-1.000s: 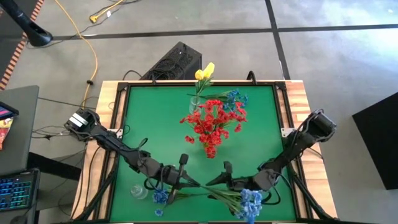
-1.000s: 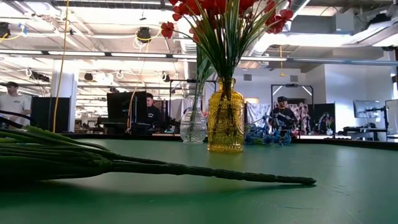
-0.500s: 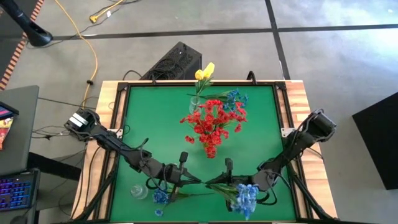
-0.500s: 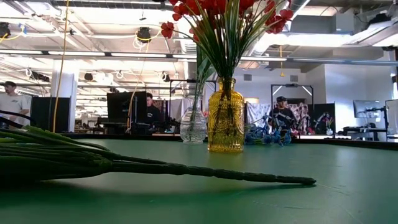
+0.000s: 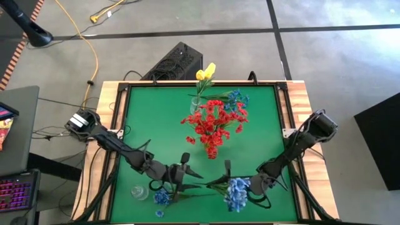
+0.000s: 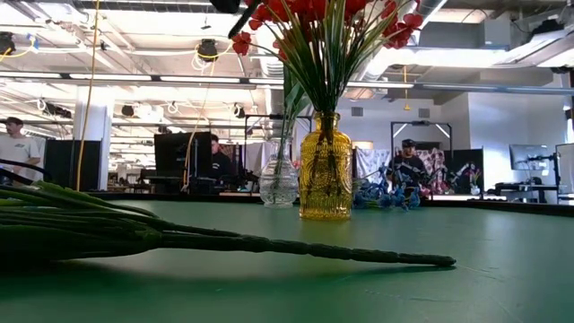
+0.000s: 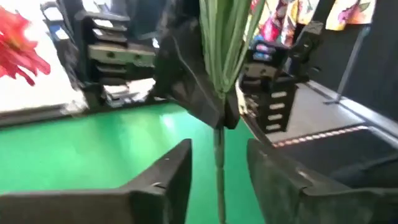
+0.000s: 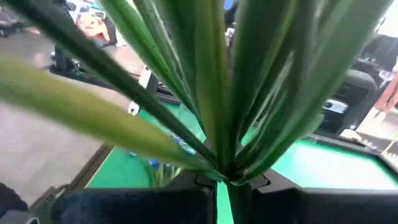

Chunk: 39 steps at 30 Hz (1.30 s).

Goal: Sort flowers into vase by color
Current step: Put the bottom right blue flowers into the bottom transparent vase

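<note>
A blue flower spray on green stalks is up off the green table, with my right gripper shut on it near the near edge. My left gripper faces it, open, its fingers on either side of the spray's thin stem end without touching it. A second blue spray lies flat on the mat at the near left, its stem stretched along the table. Red flowers stand in a yellow glass vase at the centre. A yellow flower stands in a clear vase behind it. My right gripper pinches the blue spray between its two fingers where the green stalks gather into one stem. The fingers come in about level from the table's right side. The spray is lifted clear of the mat, the stalks fanning out past the fingers and the bare stem end sticking out toward my left gripper.
A small clear glass lies at the near left corner beside the loose blue spray. More blue blooms sit at the far side behind the red bunch. The mat between the centre vase and my grippers is bare. People and desks show in the room beyond.
My right gripper has shut on the blue spray's stem and rolled, swinging the blooms from the near right corner toward the table's middle. My left gripper, which had the stem end, has opened and let go. A dark finger tip now shows at the top of the low view.
</note>
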Available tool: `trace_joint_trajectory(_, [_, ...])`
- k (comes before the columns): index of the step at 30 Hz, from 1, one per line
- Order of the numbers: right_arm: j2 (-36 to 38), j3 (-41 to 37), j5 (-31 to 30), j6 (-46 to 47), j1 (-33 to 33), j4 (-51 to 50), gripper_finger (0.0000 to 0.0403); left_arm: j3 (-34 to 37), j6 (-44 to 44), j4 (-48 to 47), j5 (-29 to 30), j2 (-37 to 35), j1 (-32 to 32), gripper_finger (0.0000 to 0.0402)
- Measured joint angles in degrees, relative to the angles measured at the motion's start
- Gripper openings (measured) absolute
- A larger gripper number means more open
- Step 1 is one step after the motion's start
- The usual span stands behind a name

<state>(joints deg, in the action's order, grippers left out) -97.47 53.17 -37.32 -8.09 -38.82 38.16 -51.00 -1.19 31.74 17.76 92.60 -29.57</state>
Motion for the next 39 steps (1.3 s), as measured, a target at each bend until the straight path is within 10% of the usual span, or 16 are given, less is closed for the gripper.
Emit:
trace_joint_trajectory(16, [0.0,0.0,7.7,6.61,5.05,-1.54,0.0047,-2.61,-9.86,-10.15,-8.07,0.0,3.6,0.0183])
trace_joint_trajectory(39, [0.0,0.02,7.7,7.79,5.61,-2.61,0.0049,-2.61,-8.96,-11.27,-8.46,0.0,4.66,0.0008])
